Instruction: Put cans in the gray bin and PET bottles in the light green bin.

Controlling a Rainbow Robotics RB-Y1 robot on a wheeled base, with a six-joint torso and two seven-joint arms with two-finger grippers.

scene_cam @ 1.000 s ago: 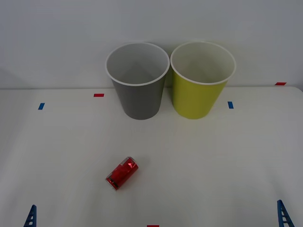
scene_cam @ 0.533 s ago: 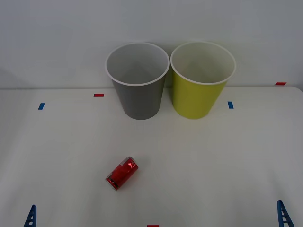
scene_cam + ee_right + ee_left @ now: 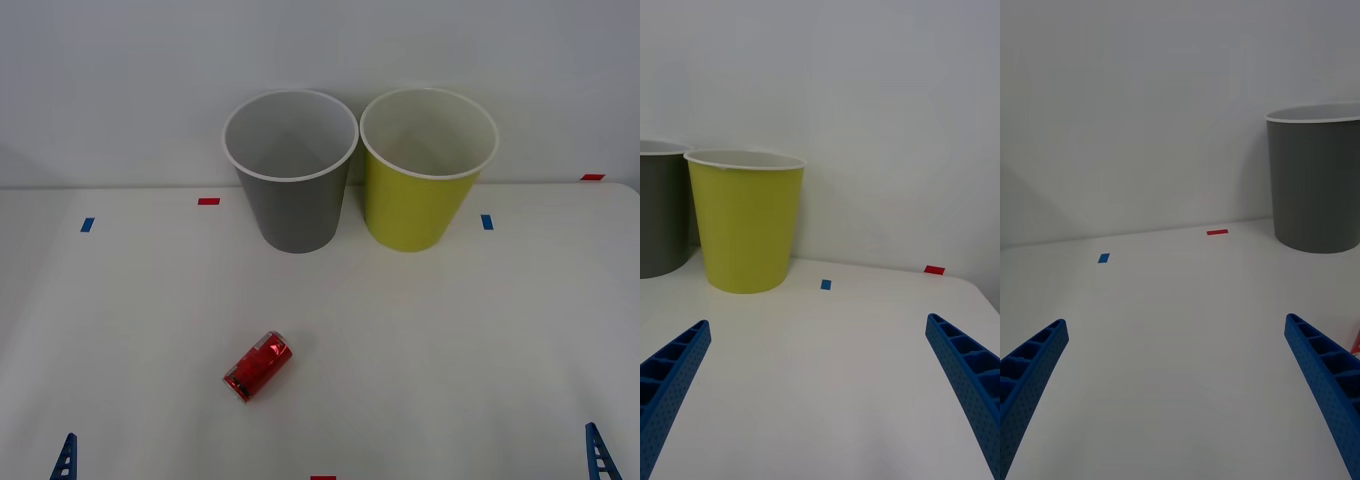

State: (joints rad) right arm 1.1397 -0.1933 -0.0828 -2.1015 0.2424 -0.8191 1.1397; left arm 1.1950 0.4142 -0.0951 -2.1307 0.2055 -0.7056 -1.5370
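A small shiny red can [image 3: 258,366] lies on its side on the white table, left of centre and well in front of the bins. The gray bin [image 3: 292,190] [image 3: 1315,187] and the light green bin [image 3: 415,195] [image 3: 745,225] stand upright side by side at the back, against the wall. My left gripper [image 3: 1174,322] is open well above the table at the near left, with one blue finger [image 3: 66,458] showing. Open too, my right gripper [image 3: 817,321] sits at the near right, its finger [image 3: 600,452] poking into view. Both hold nothing. PET bottles are out of view.
Small tape marks dot the table: red [image 3: 208,201] and blue [image 3: 87,224] at the left, blue [image 3: 487,221] and red [image 3: 592,177] at the right, red [image 3: 322,477] at the front edge. A white wall rises right behind the bins.
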